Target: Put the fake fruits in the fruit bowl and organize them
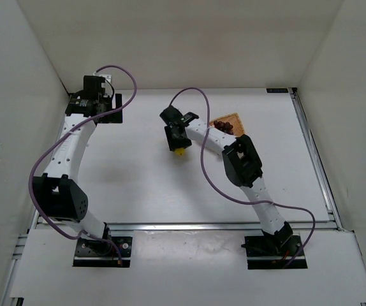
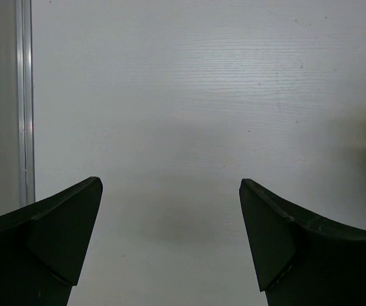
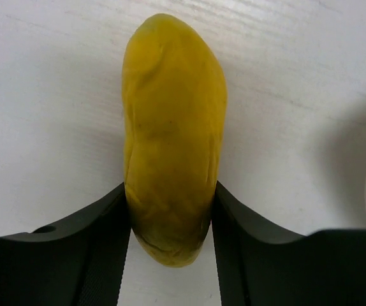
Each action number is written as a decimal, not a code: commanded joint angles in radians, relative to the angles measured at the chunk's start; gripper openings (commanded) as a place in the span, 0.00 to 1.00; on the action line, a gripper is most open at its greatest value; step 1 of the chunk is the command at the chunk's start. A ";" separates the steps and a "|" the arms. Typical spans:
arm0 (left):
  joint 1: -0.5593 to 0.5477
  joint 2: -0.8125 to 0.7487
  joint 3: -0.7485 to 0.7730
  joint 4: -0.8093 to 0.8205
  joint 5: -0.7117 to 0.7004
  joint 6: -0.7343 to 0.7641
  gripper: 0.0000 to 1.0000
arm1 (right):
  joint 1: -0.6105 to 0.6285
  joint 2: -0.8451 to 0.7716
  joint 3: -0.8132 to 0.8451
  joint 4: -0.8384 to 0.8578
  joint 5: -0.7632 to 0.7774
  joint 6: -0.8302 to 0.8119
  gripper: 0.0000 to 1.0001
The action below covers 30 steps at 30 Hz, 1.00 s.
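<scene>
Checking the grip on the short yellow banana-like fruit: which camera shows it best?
Right wrist: the short yellow banana-like fruit fills the frame, pinched by the right hand. Top external shows a small yellow bit; left wrist only a sliver at its right edge.

left gripper [image 2: 170, 191] wide open, right gripper [image 3: 170, 197] clamped on a yellow banana-like fruit [image 3: 173, 127]
the left arm [image 1: 65, 150] folds sharply at its elbow near the base and reaches away along the left side, its wrist turned down, the jaws spread wide with nothing between them. the right arm [image 1: 240, 162] bends at the elbow and stretches leftward toward the middle, both fingers [image 3: 100, 242] pressed against the sides of the fruit's lower end.
</scene>
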 commanded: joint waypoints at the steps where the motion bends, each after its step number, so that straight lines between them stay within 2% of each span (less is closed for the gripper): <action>1: 0.003 -0.022 -0.014 -0.008 0.007 -0.016 1.00 | 0.011 -0.190 -0.001 -0.014 -0.021 0.034 0.08; 5: 0.003 -0.033 -0.025 -0.008 0.007 -0.016 1.00 | -0.018 -0.377 -0.050 -0.002 -0.037 0.034 0.06; 8: 0.003 -0.042 -0.045 -0.008 0.007 -0.016 1.00 | -0.131 -0.532 -0.163 0.008 -0.046 0.034 0.06; 10: 0.003 -0.042 -0.056 -0.008 0.007 -0.016 1.00 | -0.191 -0.569 -0.270 0.008 -0.012 0.034 0.06; 14: 0.003 -0.042 -0.076 -0.008 0.007 -0.016 1.00 | -0.398 -0.579 -0.374 -0.002 -0.066 0.025 0.06; 17: 0.003 -0.042 -0.076 -0.008 -0.002 -0.016 1.00 | -0.477 -0.533 -0.374 0.008 -0.141 -0.009 0.06; 20: 0.003 -0.042 -0.076 -0.008 -0.002 -0.007 1.00 | -0.497 -0.469 -0.340 0.006 -0.124 -0.050 0.08; 24: 0.003 -0.062 -0.096 -0.008 -0.002 -0.007 1.00 | -0.517 -0.419 -0.306 -0.038 -0.055 -0.089 0.15; 27: 0.003 -0.062 -0.096 -0.008 -0.002 -0.007 1.00 | -0.526 -0.409 -0.317 -0.038 -0.064 -0.089 0.41; 29: 0.003 -0.062 -0.096 -0.008 -0.002 0.002 1.00 | -0.537 -0.399 -0.328 -0.038 -0.064 -0.098 0.55; 30: 0.003 -0.062 -0.085 -0.008 -0.012 0.002 1.00 | -0.537 -0.399 -0.328 -0.047 -0.064 -0.098 0.59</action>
